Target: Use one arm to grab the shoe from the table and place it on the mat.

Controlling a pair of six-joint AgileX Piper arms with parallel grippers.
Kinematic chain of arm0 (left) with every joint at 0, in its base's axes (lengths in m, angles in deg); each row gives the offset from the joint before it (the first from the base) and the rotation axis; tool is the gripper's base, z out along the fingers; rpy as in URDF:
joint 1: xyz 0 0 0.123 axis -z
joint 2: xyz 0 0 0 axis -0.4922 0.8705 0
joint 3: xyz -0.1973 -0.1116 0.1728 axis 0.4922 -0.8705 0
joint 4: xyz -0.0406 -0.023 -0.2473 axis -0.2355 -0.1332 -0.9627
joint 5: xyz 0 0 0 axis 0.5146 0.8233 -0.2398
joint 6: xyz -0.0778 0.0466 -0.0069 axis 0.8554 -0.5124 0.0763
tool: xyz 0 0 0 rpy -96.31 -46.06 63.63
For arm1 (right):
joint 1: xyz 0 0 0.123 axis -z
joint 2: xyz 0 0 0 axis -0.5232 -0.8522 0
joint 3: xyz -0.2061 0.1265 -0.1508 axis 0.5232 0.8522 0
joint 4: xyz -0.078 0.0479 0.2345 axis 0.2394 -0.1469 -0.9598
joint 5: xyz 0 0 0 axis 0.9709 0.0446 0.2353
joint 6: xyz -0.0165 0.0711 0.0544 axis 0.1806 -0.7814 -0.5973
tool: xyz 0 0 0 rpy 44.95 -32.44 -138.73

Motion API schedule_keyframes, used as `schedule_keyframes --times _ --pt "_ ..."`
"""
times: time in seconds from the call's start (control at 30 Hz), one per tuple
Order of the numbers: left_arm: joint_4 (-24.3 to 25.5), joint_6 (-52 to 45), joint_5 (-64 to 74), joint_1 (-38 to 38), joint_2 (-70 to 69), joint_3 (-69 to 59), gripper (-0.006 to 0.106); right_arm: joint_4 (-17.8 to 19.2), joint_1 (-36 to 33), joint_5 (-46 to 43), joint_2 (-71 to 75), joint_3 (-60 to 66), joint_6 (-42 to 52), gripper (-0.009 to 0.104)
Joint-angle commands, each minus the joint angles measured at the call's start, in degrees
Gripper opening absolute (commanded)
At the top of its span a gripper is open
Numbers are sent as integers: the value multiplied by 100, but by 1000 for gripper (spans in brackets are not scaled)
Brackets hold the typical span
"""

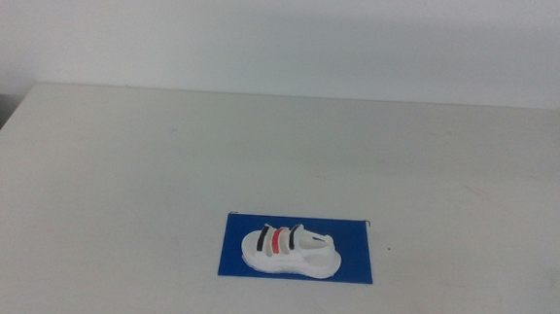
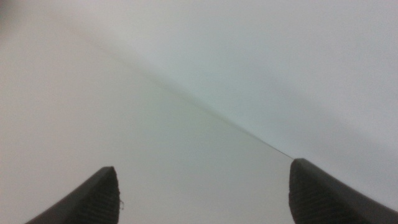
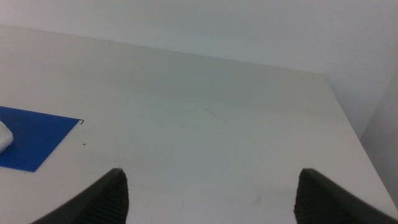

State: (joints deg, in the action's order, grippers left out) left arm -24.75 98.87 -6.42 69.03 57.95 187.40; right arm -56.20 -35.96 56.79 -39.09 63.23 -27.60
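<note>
left gripper [image 2: 202, 193]: moving quickly, clear of the mat, jaws spread, gripping nothing
shoe [image 1: 290, 251]: lying centred on the mat [image 1: 238, 262]; likely light with a stiff sole, best pinched across the sides
right gripper [image 3: 211, 196]: waiting right of the mat, jaws spread, gripping nothing

Shoe [image 1: 290, 251] lay flat on mat [image 1: 353, 244], sole down, long axis running 9-to-3 o'clock. White body, thick sole, two black straps flanking one red. Mat was flat dark blue rectangle on white table [image 1: 163, 160], toward 6 o'clock edge, just right of centre.
</note>
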Motion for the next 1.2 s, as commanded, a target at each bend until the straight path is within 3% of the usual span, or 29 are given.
schedule_keyframes --times 0.0,0.13,0.27,0.43,0.63,0.8,0.9,1.0,1.17 --pt "632 -1689 330 17 -583 163 94 62 -16 -414 -21 29 59 78" --pt "704 -3287 320 17 -1248 -147 94 62 -16 -414 -21 29 59 78" --pt "623 -3456 62 -145 -2255 -1122 94 62 -16 -414 -21 29 59 78" --pt "-156 -3635 -1112 -1204 -3507 -2922 94 62 -16 -414 -21 29 59 78" --pt "-1813 -5343 -3283 -3007 -4861 -5167 94 62 -16 -414 -21 29 59 78" --pt "-3901 -7087 -4572 -4434 -5492 -6720 94 62 -16 -414 -21 29 59 78" --pt "-4737 -7908 -5317 -4904 -5729 -7527 94 62 -16 -414 -21 29 59 78" --pt "-4913 -8047 -6213 -5059 -6196 -8412 94 62 -16 -414 -21 29 59 78" --pt "-4353 -7867 -6751 -4659 -6962 -9390 94 62 -16 -414 -21 29 59 78"
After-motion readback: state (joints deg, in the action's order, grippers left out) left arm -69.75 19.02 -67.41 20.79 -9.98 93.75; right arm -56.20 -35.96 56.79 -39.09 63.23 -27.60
